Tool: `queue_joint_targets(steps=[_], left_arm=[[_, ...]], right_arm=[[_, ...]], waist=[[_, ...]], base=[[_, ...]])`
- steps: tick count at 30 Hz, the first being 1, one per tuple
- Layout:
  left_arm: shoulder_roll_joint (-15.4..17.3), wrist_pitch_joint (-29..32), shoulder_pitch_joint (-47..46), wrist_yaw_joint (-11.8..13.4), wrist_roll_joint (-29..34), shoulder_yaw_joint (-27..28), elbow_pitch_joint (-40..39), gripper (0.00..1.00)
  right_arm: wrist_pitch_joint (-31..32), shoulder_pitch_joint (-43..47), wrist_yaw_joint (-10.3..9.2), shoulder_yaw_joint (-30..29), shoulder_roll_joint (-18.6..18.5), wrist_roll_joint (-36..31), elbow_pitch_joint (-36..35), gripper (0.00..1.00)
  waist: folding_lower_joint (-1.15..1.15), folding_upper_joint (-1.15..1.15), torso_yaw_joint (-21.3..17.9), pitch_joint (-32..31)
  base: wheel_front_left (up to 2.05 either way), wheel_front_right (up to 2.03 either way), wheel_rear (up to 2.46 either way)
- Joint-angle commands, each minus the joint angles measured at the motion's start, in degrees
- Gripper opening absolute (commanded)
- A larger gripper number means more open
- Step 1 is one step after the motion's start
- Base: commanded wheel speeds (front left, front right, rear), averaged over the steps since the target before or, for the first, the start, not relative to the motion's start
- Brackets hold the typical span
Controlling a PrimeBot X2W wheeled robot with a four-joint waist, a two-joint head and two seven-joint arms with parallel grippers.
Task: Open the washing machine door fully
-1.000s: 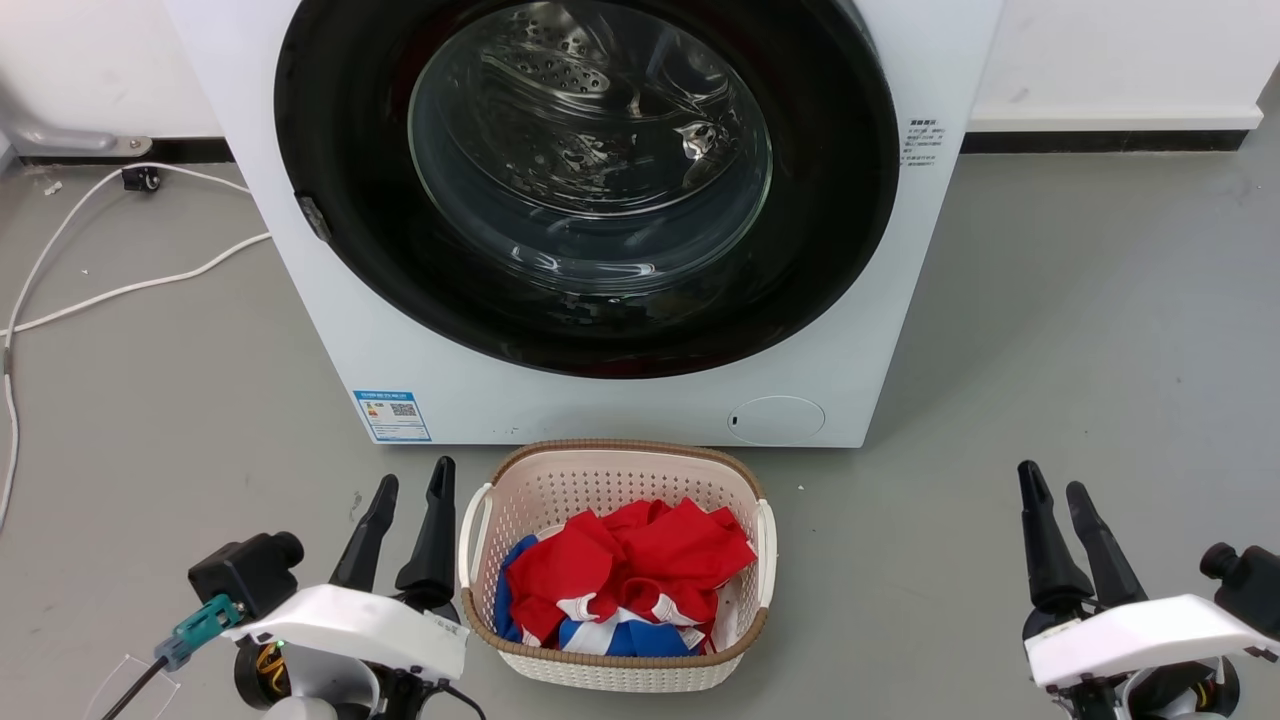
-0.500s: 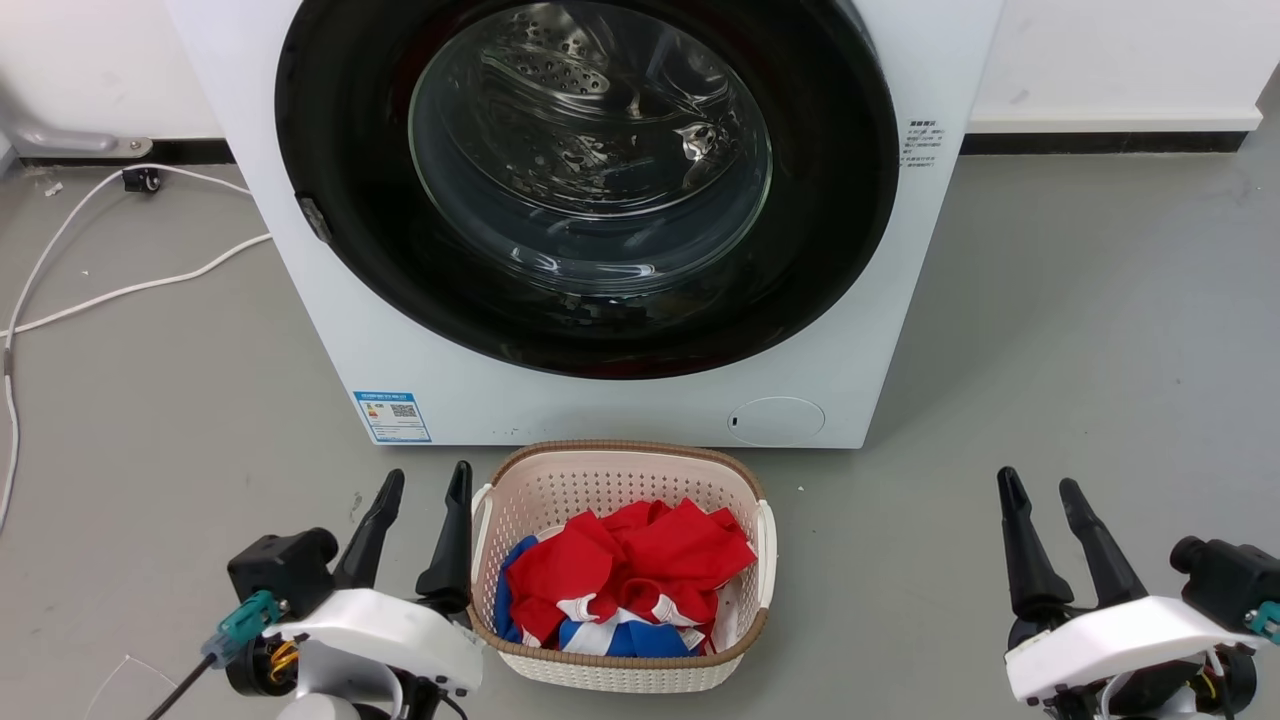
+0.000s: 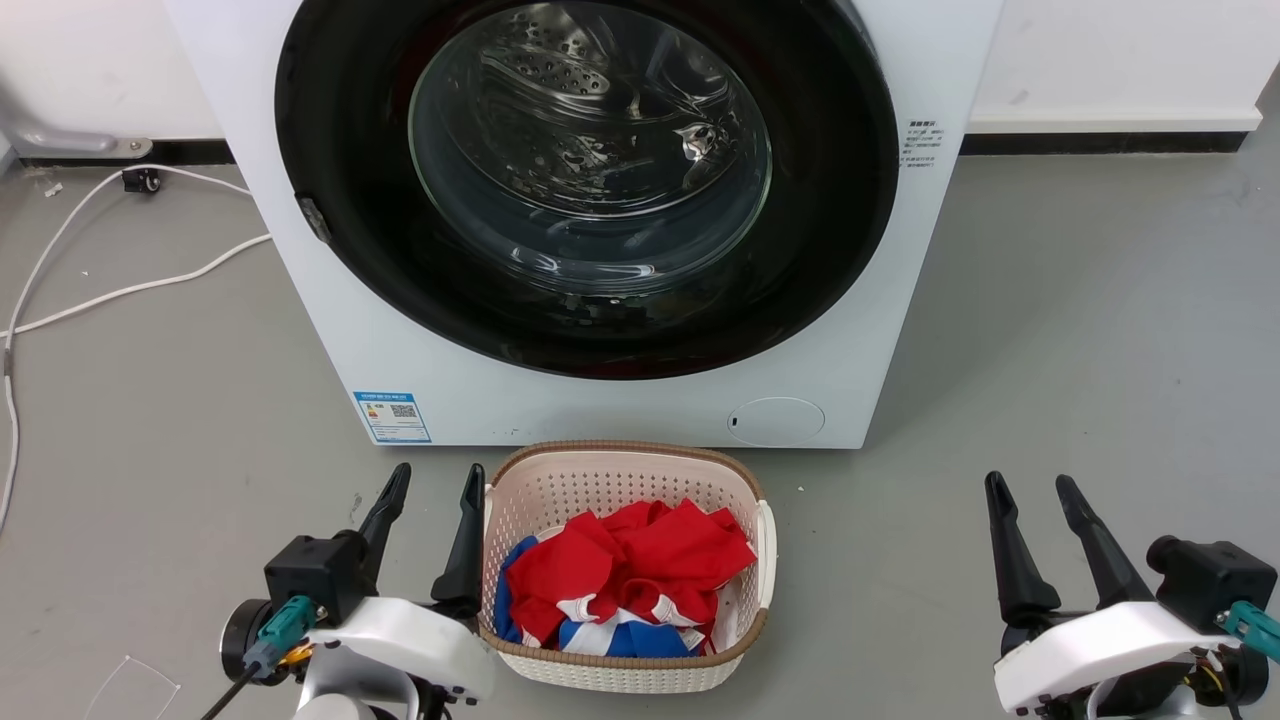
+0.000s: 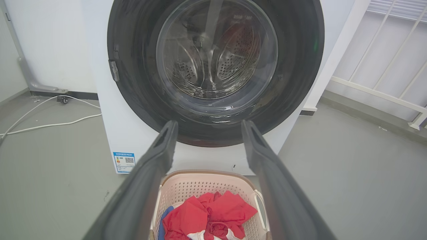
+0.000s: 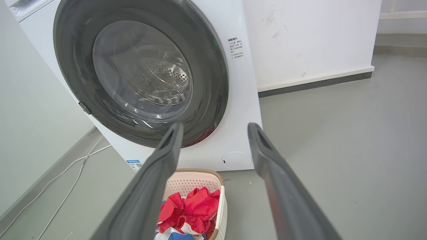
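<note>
Both claws have drifted inward, left claw (image 3: 438,470) just beside the laundry basket (image 3: 620,450), right claw (image 3: 1028,480) well apart, each spread and empty; the washing machine door (image 3: 340,200) sits shut ahead, so this looks like the approach: next, reach its right edge

A basket (image 3: 622,448) of clothes (image 3: 625,560) stands before the washing machine (image 3: 600,408).

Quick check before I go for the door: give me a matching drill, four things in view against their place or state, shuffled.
1 washing machine door
2 basket
3 left gripper
4 white cable

A loose on the floor, far left
B shut
C open, beside the basket
D holds red and blue clothes

Pairs: 1-B, 2-D, 3-C, 4-A
</note>
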Motion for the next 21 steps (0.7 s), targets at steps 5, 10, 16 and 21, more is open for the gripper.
queue_joint_targets(steps=[5, 10, 16, 21], left_arm=[[0.6, -1.1, -1.1, 0.2, 2.9, -0.6, 0.2, 1.0], [0.4, -1.6, -1.1, 0.0, 4.6, -0.6, 0.7, 1.0], [-0.6, -2.4, -0.9, -1.3, 4.7, 0.4, 1.6, 1.0], [-1.4, -2.9, -0.7, -2.8, 4.3, 1.7, 2.8, 1.0]], right_arm=[[-0.6, 0.7, 0.0, 0.0, -0.1, -3.2, -0.9, 1.0], [-0.7, 0.7, 0.0, -0.1, -0.1, -5.6, -1.0, 1.0], [-1.2, 0.8, 0.0, -0.2, 0.0, -7.5, -1.0, 1.0], [-1.6, 1.0, 0.0, 0.0, 0.0, -9.1, -0.8, 1.0]], waist=[[0.0, 0.0, 0.0, -0.1], [0.0, 0.0, 0.0, -0.1], [0.0, 0.0, 0.0, -0.1], [0.0, 0.0, 0.0, -0.2]], base=[[0.0, 0.0, 0.0], [0.0, 0.0, 0.0], [0.0, 0.0, 0.0], [0.0, 0.0, 0.0]])
